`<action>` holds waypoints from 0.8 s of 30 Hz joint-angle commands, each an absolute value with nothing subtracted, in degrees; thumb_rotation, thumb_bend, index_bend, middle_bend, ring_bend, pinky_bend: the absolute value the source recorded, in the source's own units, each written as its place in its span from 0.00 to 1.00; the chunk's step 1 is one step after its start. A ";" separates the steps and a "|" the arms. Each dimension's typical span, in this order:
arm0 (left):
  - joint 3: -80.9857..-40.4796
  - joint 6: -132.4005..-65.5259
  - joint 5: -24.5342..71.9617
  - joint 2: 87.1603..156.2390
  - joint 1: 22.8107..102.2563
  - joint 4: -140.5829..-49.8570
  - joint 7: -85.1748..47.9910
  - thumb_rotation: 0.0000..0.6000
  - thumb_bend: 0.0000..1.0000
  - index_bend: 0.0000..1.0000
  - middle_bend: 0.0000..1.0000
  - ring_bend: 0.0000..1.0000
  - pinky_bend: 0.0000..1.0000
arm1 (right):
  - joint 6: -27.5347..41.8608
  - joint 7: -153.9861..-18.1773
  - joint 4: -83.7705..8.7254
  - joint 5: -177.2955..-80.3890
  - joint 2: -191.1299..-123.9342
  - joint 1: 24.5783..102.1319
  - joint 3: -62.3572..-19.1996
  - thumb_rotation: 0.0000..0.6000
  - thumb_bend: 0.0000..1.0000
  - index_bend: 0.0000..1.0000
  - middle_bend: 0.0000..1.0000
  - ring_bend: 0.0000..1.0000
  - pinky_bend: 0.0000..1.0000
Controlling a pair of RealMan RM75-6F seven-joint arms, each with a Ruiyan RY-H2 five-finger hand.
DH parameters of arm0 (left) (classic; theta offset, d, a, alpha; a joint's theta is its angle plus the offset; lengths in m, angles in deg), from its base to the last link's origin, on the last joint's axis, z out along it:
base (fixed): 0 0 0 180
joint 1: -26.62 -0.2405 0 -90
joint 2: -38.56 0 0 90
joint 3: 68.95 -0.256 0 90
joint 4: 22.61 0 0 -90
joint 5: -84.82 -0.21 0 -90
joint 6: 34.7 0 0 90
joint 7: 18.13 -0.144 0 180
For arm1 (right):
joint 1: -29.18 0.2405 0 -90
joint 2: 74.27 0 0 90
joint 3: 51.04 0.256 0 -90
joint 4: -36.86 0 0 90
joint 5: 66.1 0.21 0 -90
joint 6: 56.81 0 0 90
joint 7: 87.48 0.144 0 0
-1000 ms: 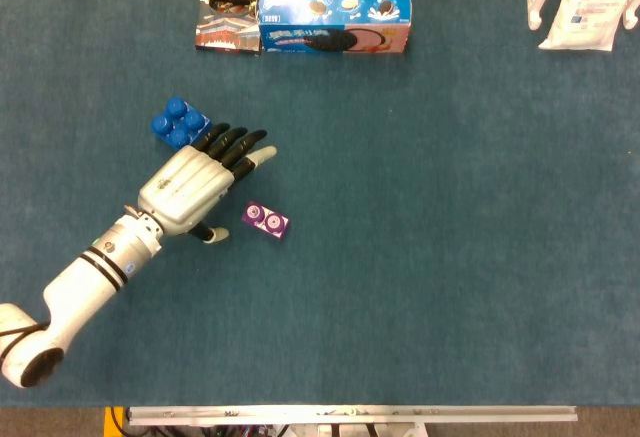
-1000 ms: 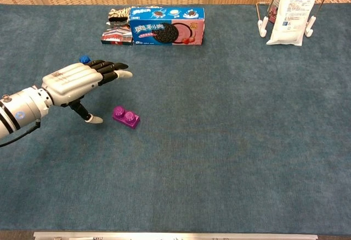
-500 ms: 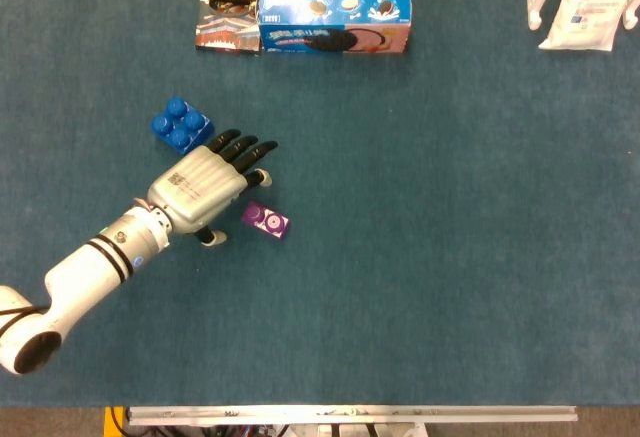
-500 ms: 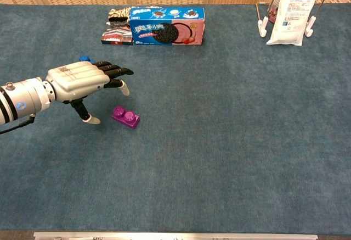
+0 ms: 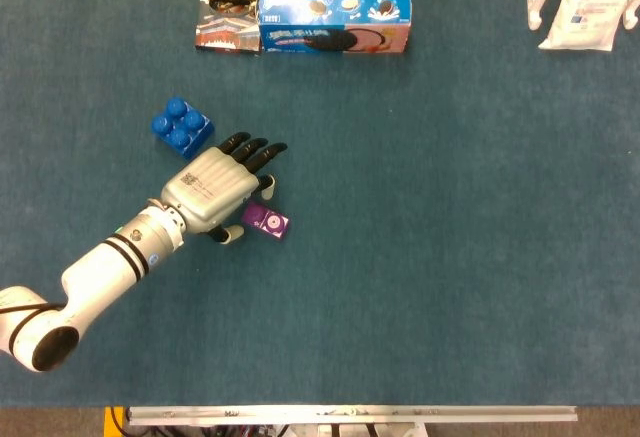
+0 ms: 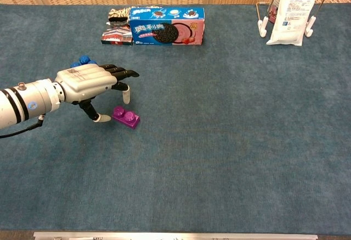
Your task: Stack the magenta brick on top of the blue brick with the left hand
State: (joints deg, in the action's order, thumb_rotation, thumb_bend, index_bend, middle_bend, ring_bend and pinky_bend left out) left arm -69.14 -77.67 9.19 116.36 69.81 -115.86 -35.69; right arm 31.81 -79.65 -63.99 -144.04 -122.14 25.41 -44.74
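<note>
The magenta brick (image 5: 266,221) (image 6: 126,116) lies flat on the blue cloth, studs up. My left hand (image 5: 218,188) (image 6: 90,82) hovers just over its left side, fingers spread and angled down, holding nothing; the thumb tip (image 5: 231,237) is by the brick's left end and a fingertip (image 5: 268,189) sits just behind it. The blue brick (image 5: 181,124) rests on the cloth up and left of the hand; in the chest view only its studs (image 6: 82,60) peek out behind the hand. The right hand is in neither view.
A blue cookie box (image 5: 334,21) (image 6: 166,29) and a patterned packet (image 5: 235,2) lie at the far edge. A white bag on a stand (image 6: 294,10) (image 5: 590,4) is at the far right.
My left hand has moved right and slightly toward the magenta brick, fingers bending downward over it. Both bricks stay where they were.
</note>
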 commanded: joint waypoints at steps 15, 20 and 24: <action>-69.47 -78.74 18.62 118.25 70.51 -117.39 -42.62 1.00 0.28 0.36 0.00 0.00 0.06 | 31.42 -79.75 -64.00 -144.02 -122.17 25.59 -44.81 1.00 0.00 0.18 0.24 0.17 0.30; -69.77 -79.02 19.34 118.56 70.68 -117.51 -43.05 1.00 0.28 0.37 0.00 0.00 0.06 | 31.48 -79.68 -63.98 -144.04 -122.16 25.56 -44.81 1.00 0.00 0.18 0.24 0.17 0.31; -69.96 -79.17 19.59 118.78 70.76 -117.45 -42.98 1.00 0.28 0.38 0.00 0.00 0.06 | 31.39 -79.67 -63.96 -144.06 -122.16 25.61 -44.83 1.00 0.00 0.18 0.24 0.17 0.31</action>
State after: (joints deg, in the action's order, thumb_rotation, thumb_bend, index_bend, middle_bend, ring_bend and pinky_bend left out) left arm -69.93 -79.15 19.57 118.76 70.75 -117.45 -43.00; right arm 31.39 -79.67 -63.96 -144.07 -122.16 25.61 -44.83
